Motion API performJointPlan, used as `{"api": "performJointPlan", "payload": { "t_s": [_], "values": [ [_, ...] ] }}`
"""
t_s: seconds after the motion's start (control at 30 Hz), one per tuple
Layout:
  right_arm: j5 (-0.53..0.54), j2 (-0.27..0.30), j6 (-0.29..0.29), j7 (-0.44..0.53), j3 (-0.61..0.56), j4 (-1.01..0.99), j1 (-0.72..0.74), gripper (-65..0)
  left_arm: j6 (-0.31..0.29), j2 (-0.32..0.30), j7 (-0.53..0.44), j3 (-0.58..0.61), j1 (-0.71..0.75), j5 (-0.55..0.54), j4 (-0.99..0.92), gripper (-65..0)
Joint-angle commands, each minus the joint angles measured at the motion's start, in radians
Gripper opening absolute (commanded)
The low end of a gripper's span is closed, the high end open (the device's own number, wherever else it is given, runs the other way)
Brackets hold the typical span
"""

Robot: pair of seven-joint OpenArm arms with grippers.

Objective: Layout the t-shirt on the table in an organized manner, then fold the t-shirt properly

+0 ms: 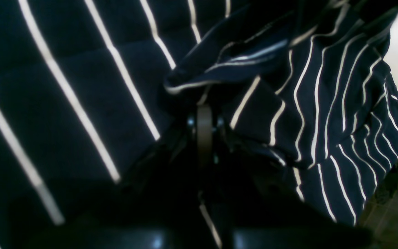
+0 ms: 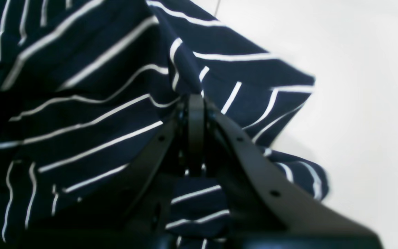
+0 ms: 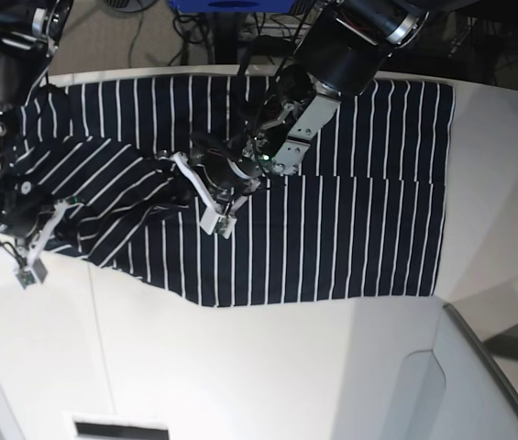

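The t-shirt (image 3: 350, 229) lies on the bench (image 3: 268, 367), spread flat across its far half, its far hem along the far edge and its right side reaching toward the right edge. Its left part is bunched and lifted. The left claw (image 3: 217, 197) sits over the shirt's middle; the right claw (image 3: 22, 215) sits at the shirt's left end, near the bench's left edge.

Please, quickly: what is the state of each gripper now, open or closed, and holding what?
Left gripper: closed, pinching a fold of the t-shirt.
Right gripper: closed on the t-shirt fabric.
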Motion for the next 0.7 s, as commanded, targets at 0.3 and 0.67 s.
{"api": "performJointPlan", "payload": {
  "t_s": [0.3,0.67],
  "values": [
    [0.007,-0.086,0.001,-0.145,0.007,0.164,-0.108,-64.8,0.013,-0.009,0.037,-0.003,0.004,0.014,0.003,-65.0],
    [0.009,-0.112,0.001,-0.159,0.007,0.171,-0.224,-64.7,0.013,-0.012,0.037,-0.005,0.002,0.012,0.005,-65.0]
  ]
}}
